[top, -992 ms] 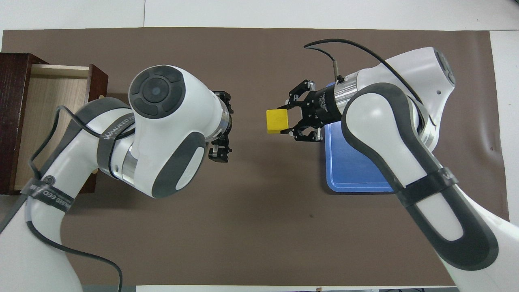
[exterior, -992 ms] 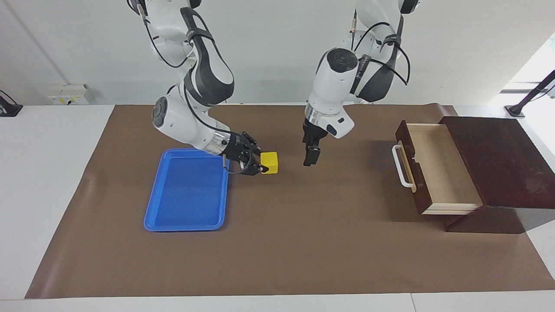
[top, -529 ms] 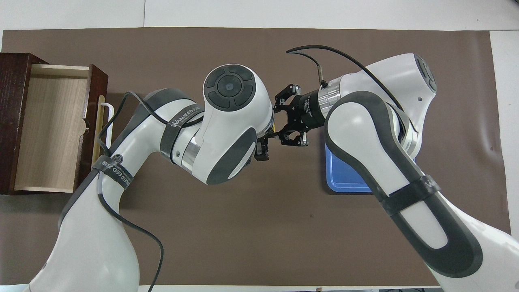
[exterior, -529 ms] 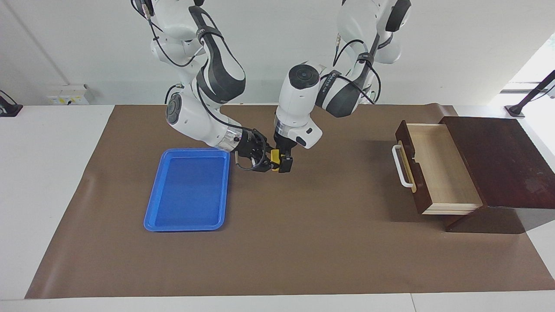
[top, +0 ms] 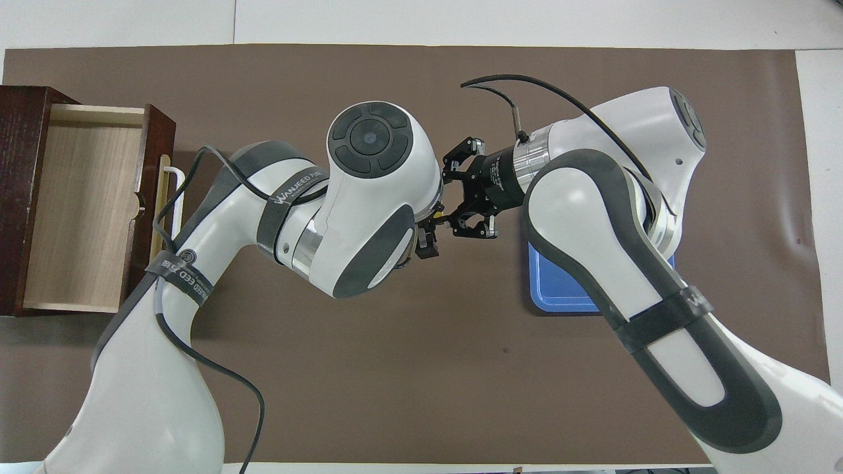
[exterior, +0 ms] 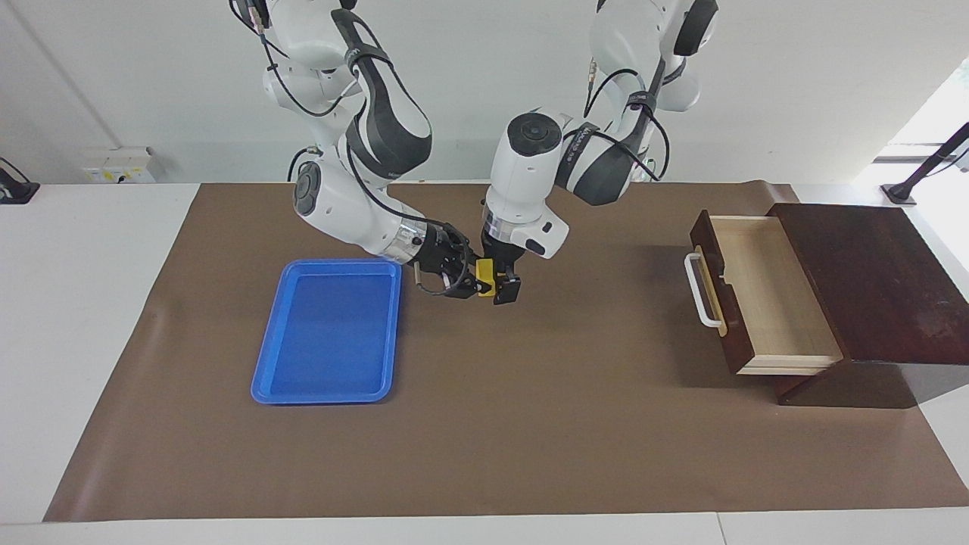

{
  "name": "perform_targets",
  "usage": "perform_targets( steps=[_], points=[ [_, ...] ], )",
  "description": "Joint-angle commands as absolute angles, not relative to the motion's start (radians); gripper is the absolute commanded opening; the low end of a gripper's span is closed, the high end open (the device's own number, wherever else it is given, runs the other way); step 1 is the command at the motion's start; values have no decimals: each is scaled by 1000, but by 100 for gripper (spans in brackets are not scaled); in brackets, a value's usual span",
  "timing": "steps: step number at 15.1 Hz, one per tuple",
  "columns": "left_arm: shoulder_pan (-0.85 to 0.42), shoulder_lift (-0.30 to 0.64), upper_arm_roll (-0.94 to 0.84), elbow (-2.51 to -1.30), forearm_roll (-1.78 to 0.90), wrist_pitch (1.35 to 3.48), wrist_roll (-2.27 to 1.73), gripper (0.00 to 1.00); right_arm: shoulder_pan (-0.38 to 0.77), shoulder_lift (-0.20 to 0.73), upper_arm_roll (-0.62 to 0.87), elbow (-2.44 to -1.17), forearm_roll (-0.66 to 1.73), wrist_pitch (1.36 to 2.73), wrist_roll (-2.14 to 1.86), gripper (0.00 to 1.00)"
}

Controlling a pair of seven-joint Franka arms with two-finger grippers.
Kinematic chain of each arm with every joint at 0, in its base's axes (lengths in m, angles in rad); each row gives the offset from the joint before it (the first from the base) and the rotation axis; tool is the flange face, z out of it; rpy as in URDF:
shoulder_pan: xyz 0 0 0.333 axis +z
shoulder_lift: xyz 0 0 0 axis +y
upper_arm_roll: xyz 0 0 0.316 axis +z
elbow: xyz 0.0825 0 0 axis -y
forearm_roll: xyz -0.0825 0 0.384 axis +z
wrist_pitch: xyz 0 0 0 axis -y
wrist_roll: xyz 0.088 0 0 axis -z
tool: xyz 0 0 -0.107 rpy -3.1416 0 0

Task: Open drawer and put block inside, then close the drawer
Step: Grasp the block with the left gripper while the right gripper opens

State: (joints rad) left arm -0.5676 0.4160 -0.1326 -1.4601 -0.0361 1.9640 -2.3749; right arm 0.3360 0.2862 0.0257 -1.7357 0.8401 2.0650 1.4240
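Both grippers meet in mid-air over the brown mat, between the blue tray (exterior: 327,331) and the drawer (exterior: 764,291), and the small yellow block (exterior: 486,277) is caught between them. Reaching in sideways from the tray's end, the right gripper (exterior: 469,283) has its fingers pinched on the block. Above it, the left gripper (exterior: 506,283) comes straight down with a finger on either side of the block, though whether those fingers have bitten yet I cannot tell from where I stand. It looks like a hand-over: the drawer sits at the left arm's end of the table, probably out of the right arm's easy reach, so the block is being passed along. The drawer is already pulled out of its dark wooden box (exterior: 870,280), its white handle (exterior: 700,291) toward the arms, its pale inside bare. Nothing lies in the tray either. If the right gripper lets go too soon, the block could drop onto the mat.
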Motion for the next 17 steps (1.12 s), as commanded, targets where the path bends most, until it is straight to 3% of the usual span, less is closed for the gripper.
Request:
perform_targets(
  steps=[1,3,5,6,9,10,11,17],
  points=[
    [-572,423,-124,-1431,-9,1931,-2401,55,334,279,26,-1733,859,2059,1424,0],
    [-572,423,-124,-1431,-9,1931,-2401,35,331,279,26,-1733,859,2056,1424,0],
    [-574,423,-124,-1431,-9,1934,-2401,7,331,278,26,-1733,859,2056,1424,0],
    [-575,423,-124,-1431,-8,1934,-2399,0,330,278,26,-1733,859,2056,1424,0],
    [-574,423,-124,-1431,-8,1933,-2398,0,333,272,26,-1735,861,2063,1434,0],
    [-574,423,-124,-1431,-8,1931,-2396,0,333,272,25,-1733,861,2062,1451,54],
    [-574,423,-124,-1431,-8,1931,-2396,0,337,270,23,-1733,856,2066,1468,100],
    [-490,358,-126,-1445,-3,1847,-2260,0,330,272,23,-1726,856,2057,1486,100]
  ],
)
